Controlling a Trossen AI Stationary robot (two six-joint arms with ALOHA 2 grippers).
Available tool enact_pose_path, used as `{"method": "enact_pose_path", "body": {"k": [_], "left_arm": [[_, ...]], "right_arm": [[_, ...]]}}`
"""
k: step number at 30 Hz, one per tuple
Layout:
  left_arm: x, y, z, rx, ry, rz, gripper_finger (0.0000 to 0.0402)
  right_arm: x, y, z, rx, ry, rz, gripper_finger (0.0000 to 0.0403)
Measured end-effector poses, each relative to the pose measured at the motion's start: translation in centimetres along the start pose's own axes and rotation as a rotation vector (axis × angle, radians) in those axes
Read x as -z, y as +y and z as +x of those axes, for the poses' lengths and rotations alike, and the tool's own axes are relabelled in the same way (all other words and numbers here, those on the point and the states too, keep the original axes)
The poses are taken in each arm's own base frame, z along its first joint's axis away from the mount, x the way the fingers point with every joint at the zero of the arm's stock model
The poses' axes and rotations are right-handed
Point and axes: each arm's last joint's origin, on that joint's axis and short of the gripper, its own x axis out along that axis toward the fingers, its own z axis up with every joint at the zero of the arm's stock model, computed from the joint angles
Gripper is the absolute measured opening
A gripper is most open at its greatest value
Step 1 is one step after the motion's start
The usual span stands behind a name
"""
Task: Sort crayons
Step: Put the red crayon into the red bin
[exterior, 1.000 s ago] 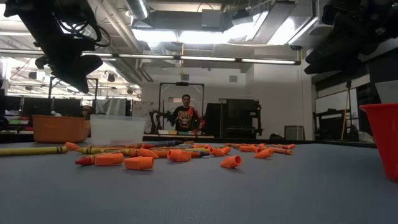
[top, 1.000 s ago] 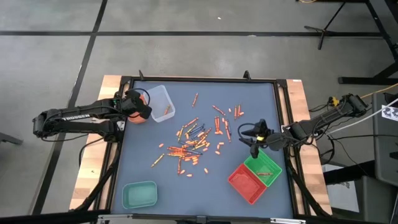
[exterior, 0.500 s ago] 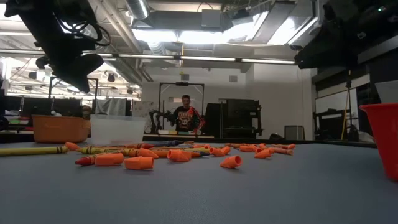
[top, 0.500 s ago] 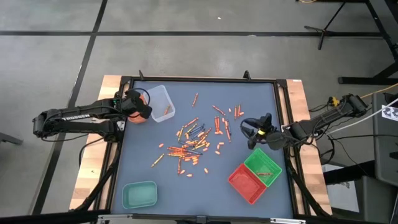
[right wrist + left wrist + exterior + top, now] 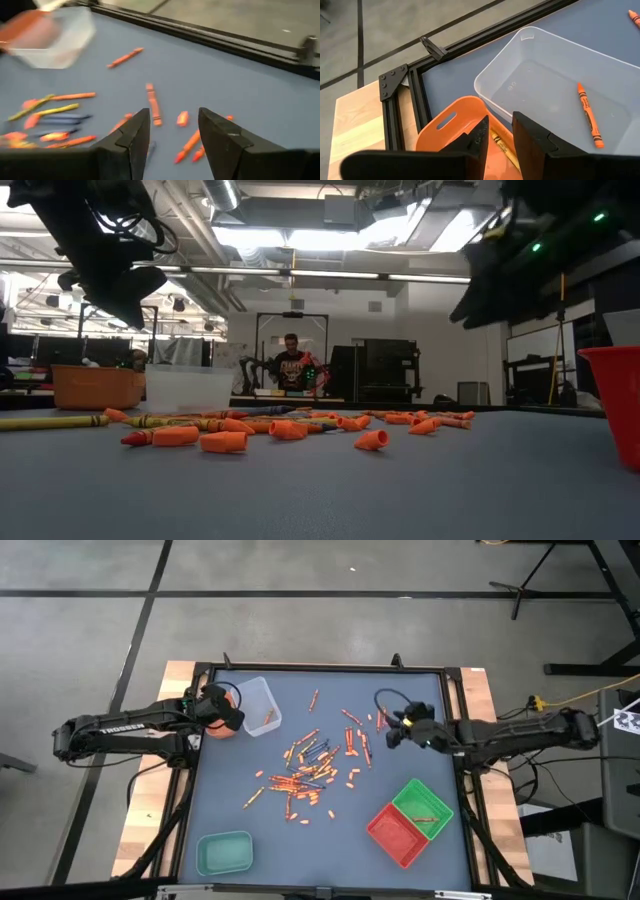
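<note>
Seen from above, a dark desk (image 5: 420,690) carries a loose scatter of crayons (image 5: 305,765), mostly orange and red, spread across its middle. Five small trays sit near the edges: a clear tray (image 5: 258,705) and an orange tray (image 5: 222,726) at the far left corner, a teal tray (image 5: 224,852) at the near left corner, and a green tray (image 5: 421,808) touching a red tray (image 5: 398,833) toward the near right corner.

The step in hand looks like reaching for the next crayon. The right gripper (image 5: 393,733) hovers over the pile's right fringe, fingers partly open and holding nothing. Its next move would be to lower over one crayon and close.

The left gripper (image 5: 499,134) hangs over the orange tray, fingers narrowly parted; I cannot tell whether it grips anything. A yellow crayon (image 5: 504,150) lies in that tray, an orange crayon (image 5: 587,114) in the clear one.
</note>
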Motion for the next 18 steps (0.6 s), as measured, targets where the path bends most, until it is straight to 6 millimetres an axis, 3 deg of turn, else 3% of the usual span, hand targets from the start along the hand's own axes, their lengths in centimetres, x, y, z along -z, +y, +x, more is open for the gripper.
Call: {"method": "enact_pose_path", "body": {"k": [9, 18], "left_arm": [[0.0, 0.0, 0.0, 0.0, 0.0, 0.0, 0.0071], [0.0, 0.0, 0.0, 0.0, 0.0, 0.0, 0.0071]], "right_arm": [[0.1, -2.7, 4.9, 0.179, 0.143, 0.046, 0.0166], [1.3, -3.6, 9.0, 0.213, 0.234, 0.049, 0.0166]]}}
